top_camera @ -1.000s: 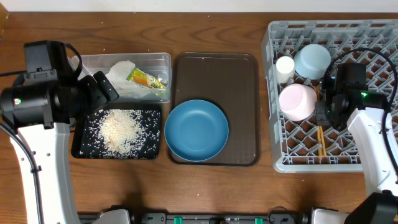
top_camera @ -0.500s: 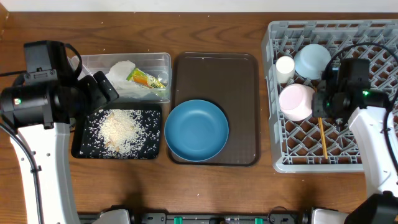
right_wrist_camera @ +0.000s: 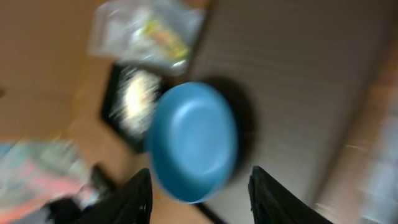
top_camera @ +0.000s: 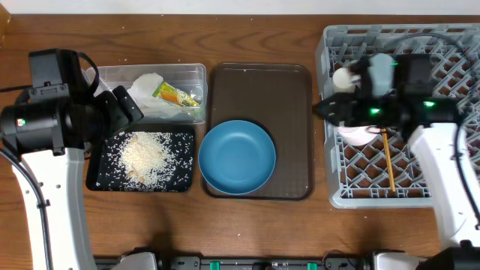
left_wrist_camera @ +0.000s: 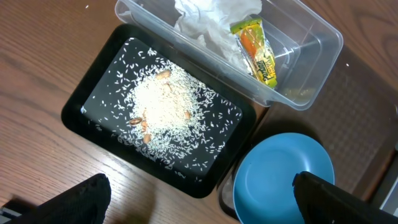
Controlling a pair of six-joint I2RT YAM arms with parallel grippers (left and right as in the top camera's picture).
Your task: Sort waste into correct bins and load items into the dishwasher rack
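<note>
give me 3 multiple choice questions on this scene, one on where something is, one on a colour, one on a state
1. Where does the blue plate sit?
A) in the grey rack
B) on the brown serving tray
C) in the clear tub

2. What colour is the shallow tray under the loose rice?
A) white
B) blue
C) black

3. How is the left tool?
A) open, holding nothing
B) shut on the wrapper
C) shut on the chopsticks

Answers:
1 B: the overhead view shows the plate lying on the near end of the brown serving tray.
2 C: its rim and floor are black around the grains.
3 A: its fingers stand wide apart in the left wrist view, with nothing between them.
</note>
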